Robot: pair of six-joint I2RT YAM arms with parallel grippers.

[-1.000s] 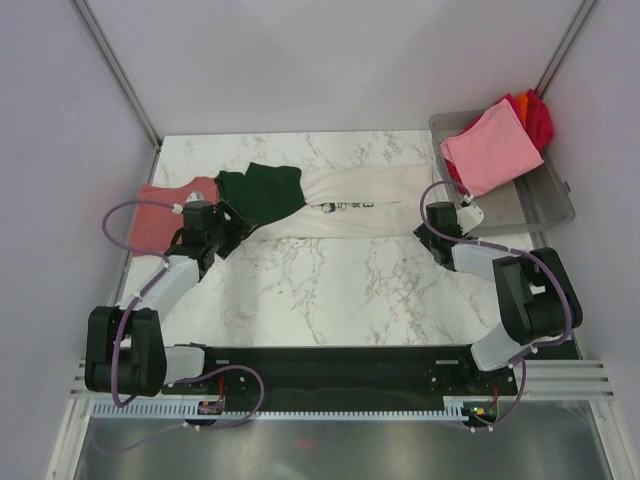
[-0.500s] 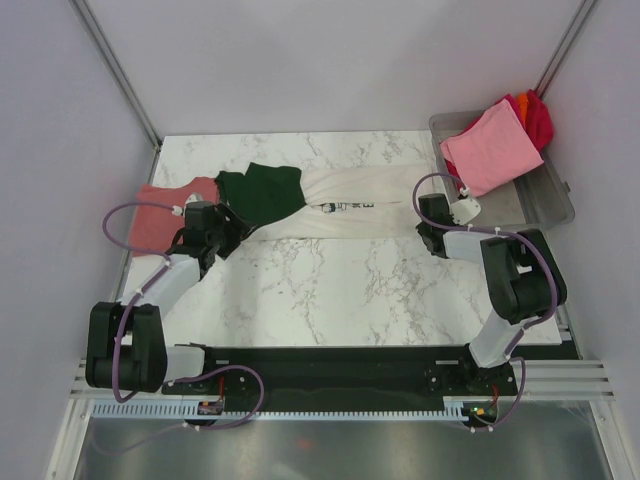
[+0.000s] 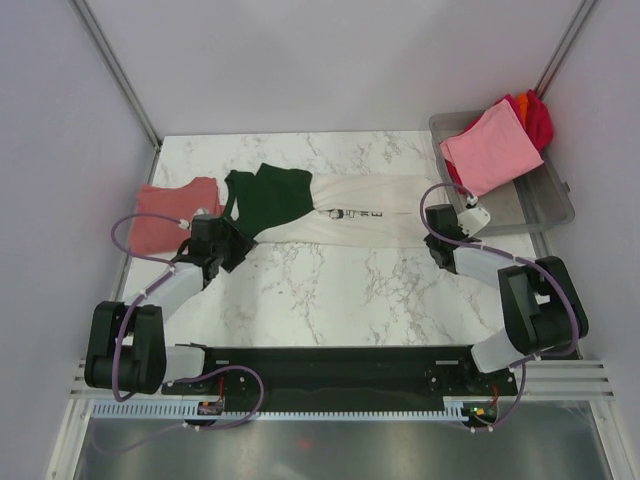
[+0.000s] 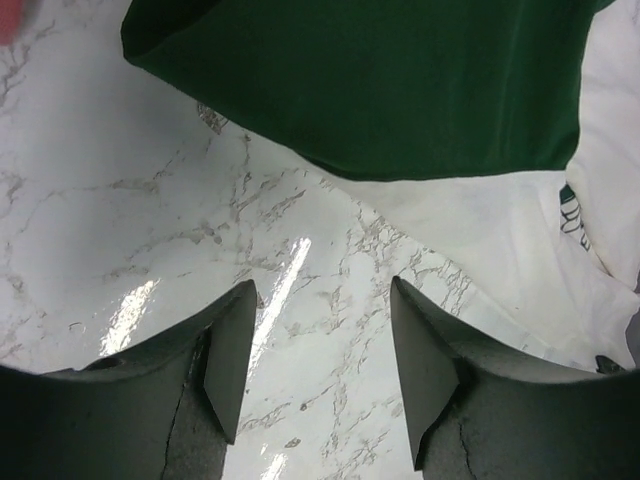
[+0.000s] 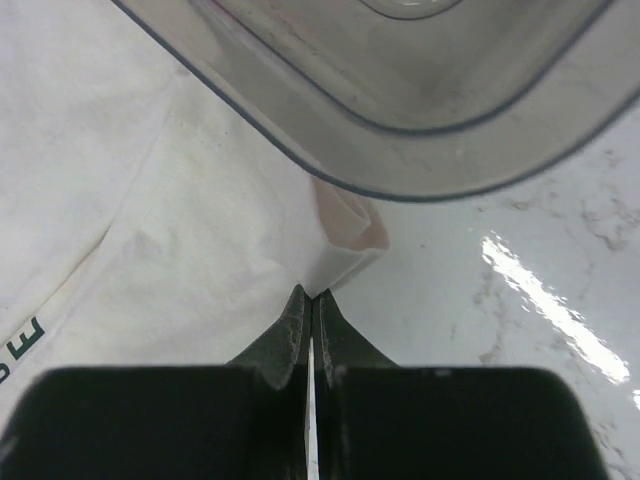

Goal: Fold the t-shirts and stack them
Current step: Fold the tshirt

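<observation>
One soft cream shirt (image 5: pixel 150 200) corner, 3 o'clock, clamped by right gripper (image 5: pixel 311 297); left gripper (image 4: pixel 322 290) gapes over glossy marble (image 4: pixel 120 200).

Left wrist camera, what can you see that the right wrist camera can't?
Only the left wrist view shows the dark green t-shirt and the open left gripper, with nothing between its fingers. Only the right wrist view shows the clear plastic bin and the right gripper, pinched shut on a corner of the cream-white t-shirt. Both show that cream-white t-shirt and the marble table.
</observation>
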